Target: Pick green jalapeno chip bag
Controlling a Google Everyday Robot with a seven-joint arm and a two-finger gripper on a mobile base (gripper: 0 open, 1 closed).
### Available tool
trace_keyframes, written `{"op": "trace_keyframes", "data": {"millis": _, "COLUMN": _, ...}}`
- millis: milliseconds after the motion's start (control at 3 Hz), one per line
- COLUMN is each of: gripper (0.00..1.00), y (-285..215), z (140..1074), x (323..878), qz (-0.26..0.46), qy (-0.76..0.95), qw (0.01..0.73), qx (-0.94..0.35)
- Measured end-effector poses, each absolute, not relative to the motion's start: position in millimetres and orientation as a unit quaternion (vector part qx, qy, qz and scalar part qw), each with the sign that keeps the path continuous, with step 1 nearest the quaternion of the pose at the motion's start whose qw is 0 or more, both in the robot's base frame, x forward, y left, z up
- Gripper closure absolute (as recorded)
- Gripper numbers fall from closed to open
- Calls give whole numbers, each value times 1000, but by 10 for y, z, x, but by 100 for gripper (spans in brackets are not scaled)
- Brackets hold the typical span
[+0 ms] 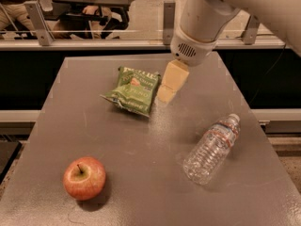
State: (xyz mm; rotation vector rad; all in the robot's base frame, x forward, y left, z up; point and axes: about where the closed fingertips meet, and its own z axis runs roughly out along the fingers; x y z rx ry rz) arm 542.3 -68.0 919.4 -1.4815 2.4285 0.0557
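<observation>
The green jalapeno chip bag (133,92) lies flat on the grey table (150,182), left of centre towards the back; it is crinkly, with pale lettering and a small reddish mark. My gripper (168,89), cream-coloured under a white wrist, hangs just right of the bag's right edge, a hand's breadth above the table. It holds nothing that I can see.
A red apple (84,178) sits at the front left. A clear plastic water bottle (211,147) lies on its side at the right. A glass railing (94,29) runs behind the table's back edge, with chairs and people beyond it.
</observation>
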Motion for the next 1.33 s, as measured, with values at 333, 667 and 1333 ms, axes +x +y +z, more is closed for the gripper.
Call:
{"op": "trace_keyframes", "data": {"millis": 333, "gripper": 0, "y": -413, "z": 9016, "x": 5555, "qz": 21, "qy": 852, "qw": 142, "qx": -503}}
{"op": "trace_keyframes", "data": {"millis": 667, "gripper": 0, "y": -130, "z": 8856, "x": 5612, "qz": 35, "qy": 857, "qw": 136, "qx": -495}}
{"op": "trace_keyframes", "data": {"millis": 1333, "gripper": 0, "y": 185, "z": 8506, "x": 5682, "qz": 35, "qy": 865, "qw": 129, "qx": -484}}
